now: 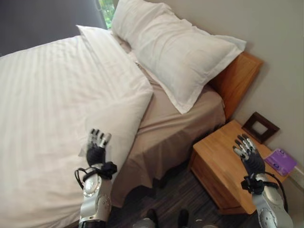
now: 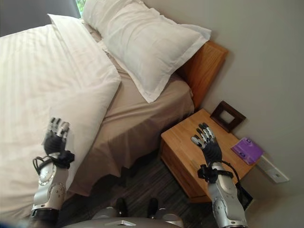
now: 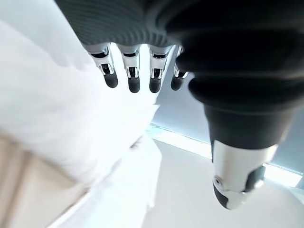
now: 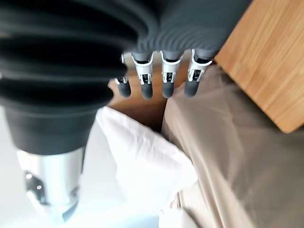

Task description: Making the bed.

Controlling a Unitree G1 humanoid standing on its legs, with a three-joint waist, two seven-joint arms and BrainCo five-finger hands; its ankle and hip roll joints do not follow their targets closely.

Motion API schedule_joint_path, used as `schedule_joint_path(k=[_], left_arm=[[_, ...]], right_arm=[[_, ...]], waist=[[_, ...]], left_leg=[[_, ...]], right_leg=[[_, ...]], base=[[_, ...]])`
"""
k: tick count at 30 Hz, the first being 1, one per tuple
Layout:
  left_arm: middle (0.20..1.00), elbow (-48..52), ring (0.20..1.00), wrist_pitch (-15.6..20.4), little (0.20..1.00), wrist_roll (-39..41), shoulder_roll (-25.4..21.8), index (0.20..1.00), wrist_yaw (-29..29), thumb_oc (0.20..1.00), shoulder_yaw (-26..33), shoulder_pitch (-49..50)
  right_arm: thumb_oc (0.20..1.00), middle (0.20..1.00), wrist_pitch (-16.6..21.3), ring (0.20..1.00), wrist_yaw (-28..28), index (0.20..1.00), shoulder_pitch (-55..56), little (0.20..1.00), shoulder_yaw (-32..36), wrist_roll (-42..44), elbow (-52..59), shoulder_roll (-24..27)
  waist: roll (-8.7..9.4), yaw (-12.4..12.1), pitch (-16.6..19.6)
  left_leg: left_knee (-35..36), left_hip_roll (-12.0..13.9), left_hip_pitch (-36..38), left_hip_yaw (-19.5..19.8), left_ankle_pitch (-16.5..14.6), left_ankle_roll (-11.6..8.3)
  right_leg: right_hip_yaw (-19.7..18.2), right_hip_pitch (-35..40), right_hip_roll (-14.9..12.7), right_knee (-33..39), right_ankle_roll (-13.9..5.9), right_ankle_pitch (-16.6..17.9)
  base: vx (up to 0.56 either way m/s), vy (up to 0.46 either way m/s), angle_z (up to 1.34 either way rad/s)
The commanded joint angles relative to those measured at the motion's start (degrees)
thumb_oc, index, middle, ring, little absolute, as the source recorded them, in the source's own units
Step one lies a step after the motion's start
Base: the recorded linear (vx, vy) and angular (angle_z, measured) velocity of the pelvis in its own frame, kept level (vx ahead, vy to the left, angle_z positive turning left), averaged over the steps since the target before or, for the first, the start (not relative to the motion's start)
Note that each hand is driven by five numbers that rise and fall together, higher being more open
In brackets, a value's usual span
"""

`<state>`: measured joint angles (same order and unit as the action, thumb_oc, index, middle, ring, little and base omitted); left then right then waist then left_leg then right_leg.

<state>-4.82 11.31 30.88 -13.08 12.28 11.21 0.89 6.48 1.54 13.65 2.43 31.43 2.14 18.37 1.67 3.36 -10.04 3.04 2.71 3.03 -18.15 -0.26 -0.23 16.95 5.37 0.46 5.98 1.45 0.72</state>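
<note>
A white striped duvet (image 1: 57,109) covers the bed's left part, its corner folded back near the head. Beside it a beige sheet (image 1: 180,118) lies bare down to the bed's side. A large white pillow (image 1: 175,52) leans against the wooden headboard (image 1: 237,78); a second white pillow (image 1: 102,40) lies behind it. My left hand (image 1: 96,148) hovers over the duvet's near edge, fingers straight, holding nothing. My right hand (image 1: 248,154) is raised above the wooden nightstand (image 1: 221,161), fingers relaxed and empty.
On the nightstand stand a dark picture frame (image 1: 260,127) and a purple pack of tissues by the beige wall. Dark wood floor (image 1: 166,199) runs between bed and nightstand. A grey curtain (image 1: 42,21) hangs behind the bed.
</note>
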Motion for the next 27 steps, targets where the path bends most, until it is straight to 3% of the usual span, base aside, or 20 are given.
schedule_joint_path(k=[1,3,7,11,14,19,22,27], left_arm=[[1.0,-2.3,1.0,3.1,1.0,-4.3,-6.0,1.0,3.0,1.0,1.5,-4.2],[1.0,-4.7,1.0,2.1,1.0,-10.4,-12.0,1.0,4.4,1.0,2.1,-7.7],[1.0,-8.5,1.0,2.5,1.0,-9.7,-14.7,1.0,6.8,1.0,3.2,-12.0],[1.0,-9.5,1.0,3.1,1.0,-12.1,-16.3,1.0,15.7,1.0,8.5,-14.1],[1.0,-10.3,1.0,1.6,1.0,-15.9,-18.1,1.0,18.9,1.0,11.0,-13.8],[1.0,-18.0,1.0,0.5,1.0,-15.8,-22.1,1.0,19.8,1.0,14.3,-11.6],[1.0,-20.6,1.0,1.5,1.0,-13.3,-22.1,1.0,20.3,1.0,15.4,-11.1],[1.0,-24.1,1.0,1.4,1.0,-11.1,-23.4,1.0,18.5,1.0,14.2,-12.2]], right_arm=[[1.0,1.0,2.6,1.0,1.0,1.0,-1.3,1.0,0.2,-0.6,3.5,1.0],[1.0,1.0,2.0,1.0,2.5,1.0,-1.4,1.0,-0.8,-0.4,3.6,1.5],[1.0,1.0,1.7,1.0,3.6,1.0,-0.7,1.0,-1.5,-0.2,4.0,1.5],[1.0,1.0,1.6,1.0,3.5,1.0,1.2,1.0,-2.2,-0.6,3.9,0.8],[1.0,1.0,1.5,1.0,3.5,1.0,2.4,1.0,-2.0,-1.4,4.5,1.1],[1.0,1.0,1.7,1.0,4.1,1.0,3.2,1.0,-2.1,-0.8,4.8,1.9],[1.0,1.0,1.8,1.0,4.3,1.0,3.4,1.0,-2.8,-0.6,5.2,2.3],[1.0,1.0,1.8,1.0,4.7,1.0,3.1,1.0,-3.7,-0.2,5.4,3.1]], waist=[[0.72,0.3,5.0],[0.3,0.6,5.2],[0.43,1.0,5.2],[0.88,0.9,4.9],[1.24,0.7,4.6],[1.61,0.2,3.9],[2.34,0.0,3.1],[3.39,-0.3,1.6]], left_leg=[[1.0,-1.9,1.7,0.4,0.6,-0.65],[2.0,-2.3,2.6,-0.3,-0.1,-0.25],[2.0,-2.6,2.4,-0.8,-1.1,0.1],[2.0,-2.7,1.6,-2.1,-1.5,0.55],[2.0,-2.8,1.3,-2.3,-1.8,0.6],[2.0,-2.8,1.0,-2.5,-2.0,0.61],[2.0,-2.7,0.4,-2.8,-2.0,0.6],[2.0,-2.3,-0.8,-3.1,-1.7,0.57]], right_leg=[[-1.1,4.5,-3.9,-1.1,-3.97,-4.6],[-1.8,4.2,-4.1,-1.0,-4.59,-4.5],[-2.5,3.3,-4.4,-1.0,-5.47,-4.1],[-2.9,1.7,-4.6,-1.0,-6.06,-3.5],[-3.0,1.2,-4.8,-1.0,-6.41,-3.3],[-3.3,0.4,-4.8,-1.0,-6.81,-3.0],[-3.3,-0.3,-4.7,-1.0,-6.95,-2.9],[-3.7,-1.7,-4.3,-1.0,-6.91,-2.3]], base=[[0.27,0.253,-0.19],[0.14,0.149,-0.09],[0.11,0.121,-0.14],[0.07,0.093,-0.09],[0.06,0.063,-0.08],[0.03,0.04,-0.02],[0.01,0.039,-0.13],[-0.01,0.014,-0.01]])
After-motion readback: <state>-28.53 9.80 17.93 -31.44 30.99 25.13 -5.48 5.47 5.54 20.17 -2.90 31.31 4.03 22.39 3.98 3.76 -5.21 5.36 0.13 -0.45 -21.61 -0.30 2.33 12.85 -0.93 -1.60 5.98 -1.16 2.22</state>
